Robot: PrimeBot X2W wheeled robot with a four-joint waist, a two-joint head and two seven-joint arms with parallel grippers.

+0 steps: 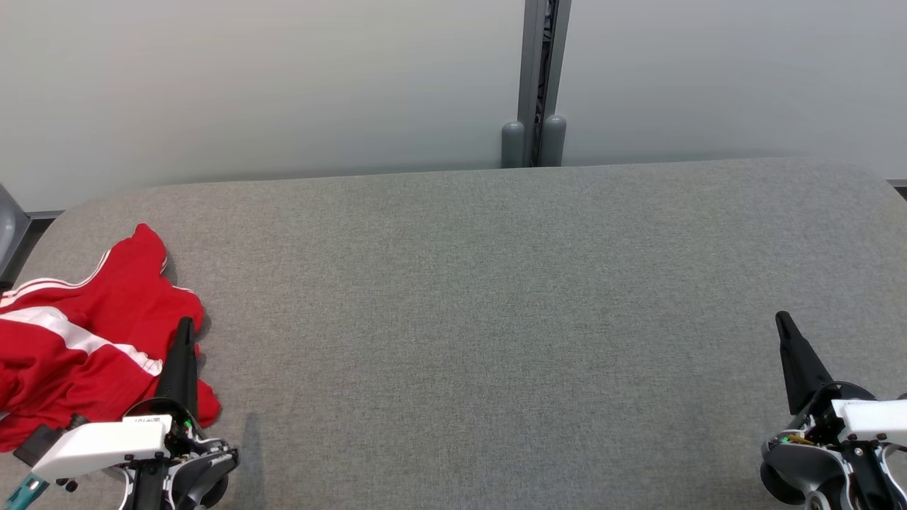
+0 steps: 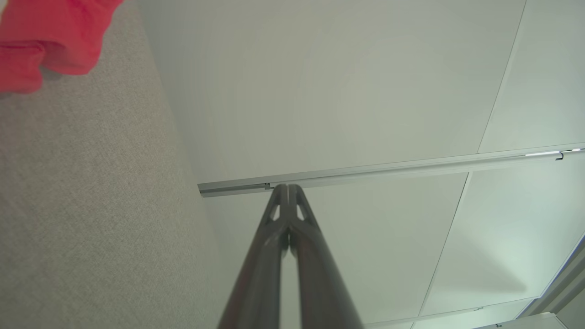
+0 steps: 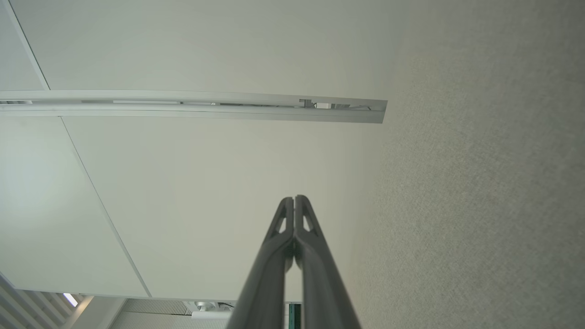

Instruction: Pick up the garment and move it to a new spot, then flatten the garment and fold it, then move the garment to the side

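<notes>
Head view: garment [image 1: 78, 333] cut off at left, possibly a jacket; left gripper [image 1: 186, 323] and right gripper [image 1: 781, 317] clenched, empty.

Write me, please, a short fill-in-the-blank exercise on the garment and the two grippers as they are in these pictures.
1. The crumpled garment is ____ with white stripes.
2. It lies on the grey table at the robot's ____ side.
3. The left gripper and the right gripper both have their fingers ____, with nothing between them.

Missing words: red; left; shut.
</notes>
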